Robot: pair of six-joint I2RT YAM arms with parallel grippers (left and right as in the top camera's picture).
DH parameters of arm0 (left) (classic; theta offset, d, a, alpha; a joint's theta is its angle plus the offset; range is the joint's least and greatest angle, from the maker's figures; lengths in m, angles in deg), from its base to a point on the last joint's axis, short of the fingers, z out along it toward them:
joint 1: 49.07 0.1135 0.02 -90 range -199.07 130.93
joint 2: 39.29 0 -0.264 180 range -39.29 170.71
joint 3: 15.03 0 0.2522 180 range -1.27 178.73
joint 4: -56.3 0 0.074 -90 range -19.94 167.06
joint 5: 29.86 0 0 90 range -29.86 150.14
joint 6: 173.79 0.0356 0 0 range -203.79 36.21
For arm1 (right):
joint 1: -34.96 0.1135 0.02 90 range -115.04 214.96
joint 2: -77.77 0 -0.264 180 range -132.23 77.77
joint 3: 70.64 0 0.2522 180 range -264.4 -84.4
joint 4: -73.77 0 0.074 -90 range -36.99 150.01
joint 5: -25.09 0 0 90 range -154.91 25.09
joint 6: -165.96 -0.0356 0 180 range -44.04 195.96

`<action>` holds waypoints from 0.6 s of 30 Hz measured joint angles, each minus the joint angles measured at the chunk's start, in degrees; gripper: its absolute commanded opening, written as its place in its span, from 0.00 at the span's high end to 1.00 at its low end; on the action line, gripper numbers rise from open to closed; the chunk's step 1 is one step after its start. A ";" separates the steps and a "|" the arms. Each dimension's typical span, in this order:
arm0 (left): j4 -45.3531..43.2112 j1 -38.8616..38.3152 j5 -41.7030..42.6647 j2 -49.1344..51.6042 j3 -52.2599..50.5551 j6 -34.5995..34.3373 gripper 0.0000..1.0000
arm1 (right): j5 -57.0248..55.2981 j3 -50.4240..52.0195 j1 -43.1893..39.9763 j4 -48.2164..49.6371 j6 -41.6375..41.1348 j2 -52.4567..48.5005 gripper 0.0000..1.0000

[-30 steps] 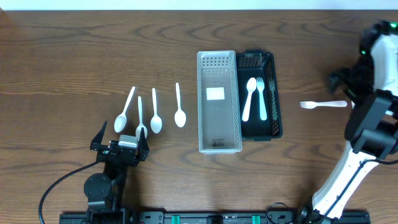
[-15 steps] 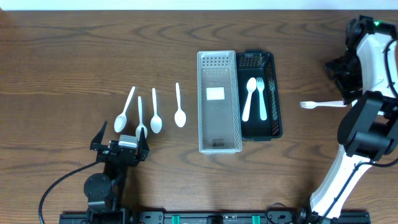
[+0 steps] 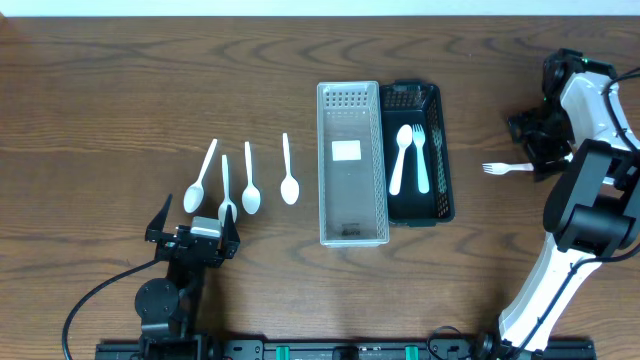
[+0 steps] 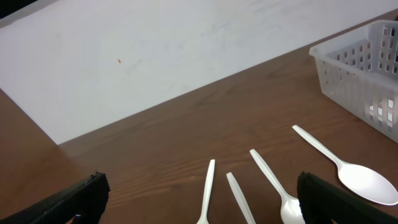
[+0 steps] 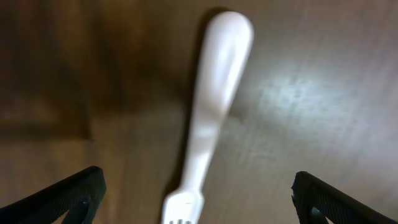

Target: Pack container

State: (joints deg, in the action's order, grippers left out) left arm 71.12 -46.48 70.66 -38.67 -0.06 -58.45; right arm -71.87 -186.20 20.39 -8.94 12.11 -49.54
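A clear plastic bin (image 3: 352, 230) and a black bin (image 3: 447, 195) stand side by side at the table's middle. The black bin holds a white spoon (image 3: 401, 155) and a white fork (image 3: 419, 155). Several white spoons (image 3: 250, 180) lie in a row to the left, also in the left wrist view (image 4: 348, 174). A loose white fork (image 3: 505, 168) lies at the right. My right gripper (image 3: 540, 150) is open, straddling that fork's handle (image 5: 208, 124) just above the table. My left gripper (image 3: 195, 235) is open, resting near the front edge below the spoons.
A white label lies on the clear bin's floor (image 3: 346, 151). The clear bin's corner shows in the left wrist view (image 4: 367, 68). A white wall runs along the table's far edge (image 4: 155, 50). A black cable trails from the left arm's wrist.
My right arm has swung down and left from the table's far right corner until its gripper covers the loose fork's handle. The left arm and the cutlery have not moved.
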 measured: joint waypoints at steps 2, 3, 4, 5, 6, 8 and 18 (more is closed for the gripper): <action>-0.02 0.00 0.00 0.00 0.00 -0.02 0.02 | 0.59 0.20 0.00 1.40 0.00 0.00 0.01; 0.00 0.00 0.00 0.00 0.00 -0.02 0.02 | 0.79 0.33 0.00 1.81 0.00 0.00 0.01; -0.02 0.00 0.00 0.00 0.00 -0.02 0.02 | 0.98 0.57 0.00 2.10 -0.07 0.00 0.01; 0.00 0.00 0.00 0.00 0.00 -0.02 0.02 | 1.14 1.01 0.00 2.25 -0.22 0.00 0.01; -0.02 0.00 0.00 0.00 0.00 -0.02 0.02 | 1.31 1.40 0.00 2.38 -0.31 0.00 0.01; 0.00 0.00 0.00 0.00 0.00 -0.02 0.02 | 1.84 2.71 0.00 3.37 -0.46 0.00 0.01; -0.02 0.00 0.00 0.00 0.00 -0.02 0.02 | 2.78 6.01 0.00 6.54 -0.68 0.00 0.01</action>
State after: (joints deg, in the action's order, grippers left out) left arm 71.10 -46.48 70.66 -38.67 -0.06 -58.47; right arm -69.10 -180.19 20.39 -2.40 11.43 -49.54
